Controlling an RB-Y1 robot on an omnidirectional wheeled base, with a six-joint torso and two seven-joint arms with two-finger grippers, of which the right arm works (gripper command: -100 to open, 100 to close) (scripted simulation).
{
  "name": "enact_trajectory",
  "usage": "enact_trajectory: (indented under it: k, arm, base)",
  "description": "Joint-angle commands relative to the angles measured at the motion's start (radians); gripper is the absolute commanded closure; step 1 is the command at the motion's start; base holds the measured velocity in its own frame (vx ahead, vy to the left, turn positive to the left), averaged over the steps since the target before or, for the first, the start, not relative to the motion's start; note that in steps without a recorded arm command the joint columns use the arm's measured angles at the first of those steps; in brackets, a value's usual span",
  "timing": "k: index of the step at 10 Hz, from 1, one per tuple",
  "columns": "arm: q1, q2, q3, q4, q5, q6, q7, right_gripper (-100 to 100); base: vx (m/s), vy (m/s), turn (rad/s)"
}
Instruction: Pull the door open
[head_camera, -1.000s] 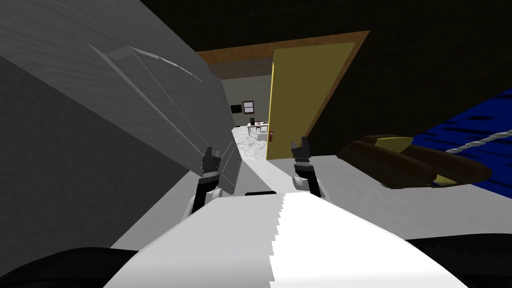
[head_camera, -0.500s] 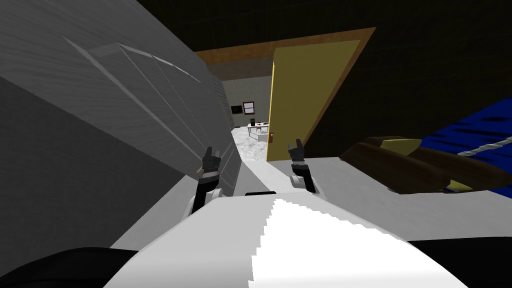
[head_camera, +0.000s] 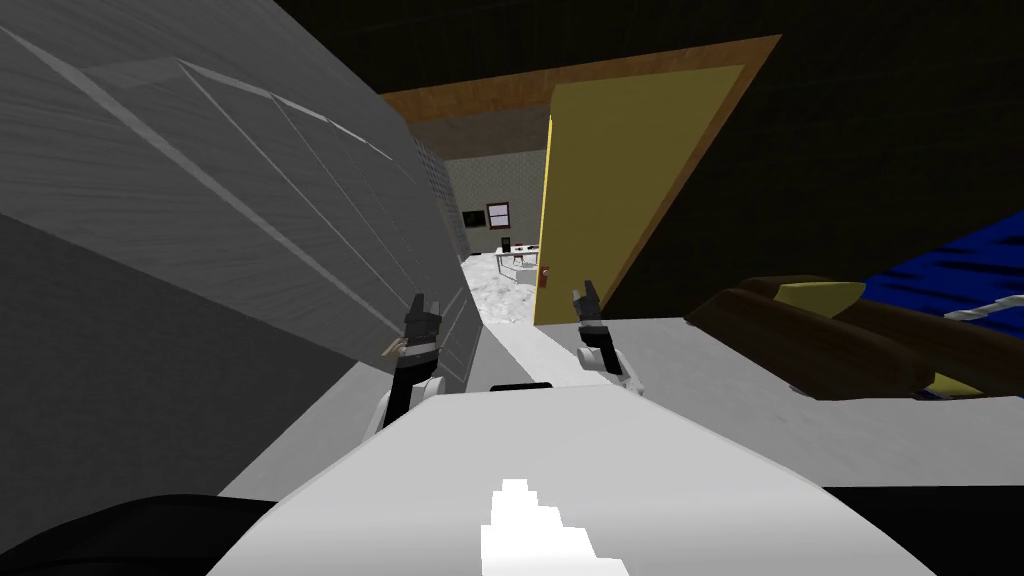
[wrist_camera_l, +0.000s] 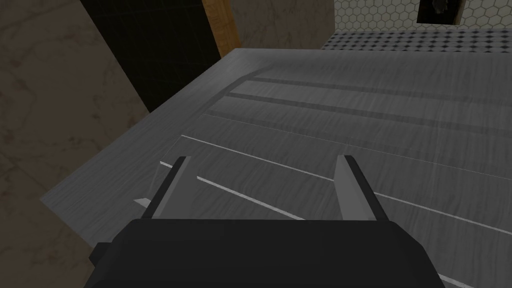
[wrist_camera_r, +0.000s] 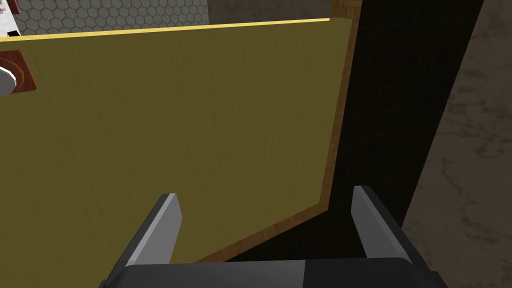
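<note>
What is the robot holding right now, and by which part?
Nothing. The left gripper and right gripper both stand open; the yellow door is ungripped.

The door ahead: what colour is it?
Yellow door, brown frame; clearest in the right wrist view.

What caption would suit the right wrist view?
Open right gripper faces the yellow door, clear of its knob.

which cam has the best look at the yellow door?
Head view: the whole yellow door stands ajar in its brown frame, knob at its free edge. Right wrist view has only part of its face, knob cropped. Left wrist view faces a grey panelled surface.
</note>
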Motion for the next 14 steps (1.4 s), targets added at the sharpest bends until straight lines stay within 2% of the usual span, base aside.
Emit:
enact_trajectory:
  k: [1,14]
  arm:
    - [-0.020,0.000,0.000,0.044,-0.004,0.011,0.008,-100]
    - [-0.199,-0.004,-0.020,0.382,-0.042,0.109,0.056,-100]
  base:
    - [0.109,-0.032,0.022]
    - [0.096,-0.031,0.018]
